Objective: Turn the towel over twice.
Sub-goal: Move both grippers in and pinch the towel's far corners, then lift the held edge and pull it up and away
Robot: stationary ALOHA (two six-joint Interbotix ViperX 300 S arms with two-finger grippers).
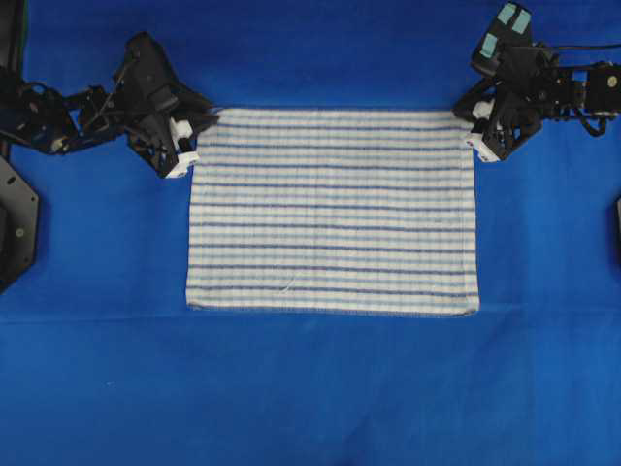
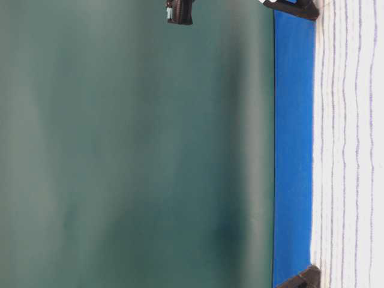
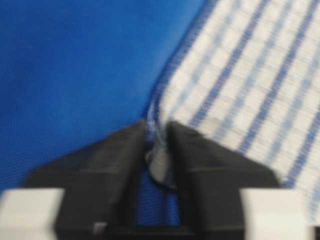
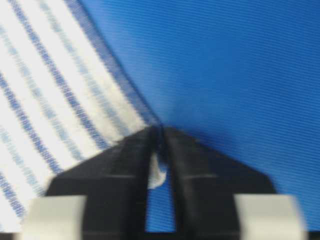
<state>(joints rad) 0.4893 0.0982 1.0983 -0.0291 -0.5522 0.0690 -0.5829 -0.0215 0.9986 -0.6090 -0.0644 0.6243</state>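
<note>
1. My left gripper (image 3: 156,131) is pinched on the towel (image 1: 333,210) at its far left corner; the wrist view is soft, but a nub of cloth seems caught between the fingertips.
2. My right gripper (image 4: 159,131) is clamped the same way on the far right corner.
3. I'd lift both corners together, evenly, keeping the far edge taut as it carries over.
4. The striped towel lies flat on the blue table cover (image 1: 97,369), spreading from both grippers toward the near edge.
</note>
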